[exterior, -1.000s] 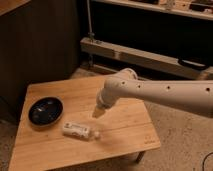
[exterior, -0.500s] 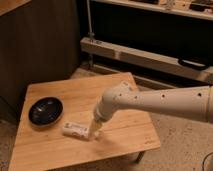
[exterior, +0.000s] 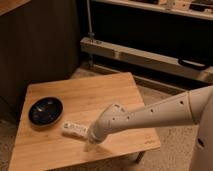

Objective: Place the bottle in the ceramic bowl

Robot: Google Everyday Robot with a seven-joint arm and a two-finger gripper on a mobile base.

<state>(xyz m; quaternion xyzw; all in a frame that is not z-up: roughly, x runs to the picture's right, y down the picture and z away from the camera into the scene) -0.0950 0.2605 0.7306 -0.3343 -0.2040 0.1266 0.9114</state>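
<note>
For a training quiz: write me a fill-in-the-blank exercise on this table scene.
1. The bottle lies on its ___ on the wooden table.
2. The glossy ceramic bowl is ___ in colour.
3. The pincer hovers near the table's front edge, just ___ of the bottle in the picture.
Missing words: side; black; right.

Dim room corner.
A light wooden surface stands on speckled floor; a dark panel and pale rail lie behind.
</note>
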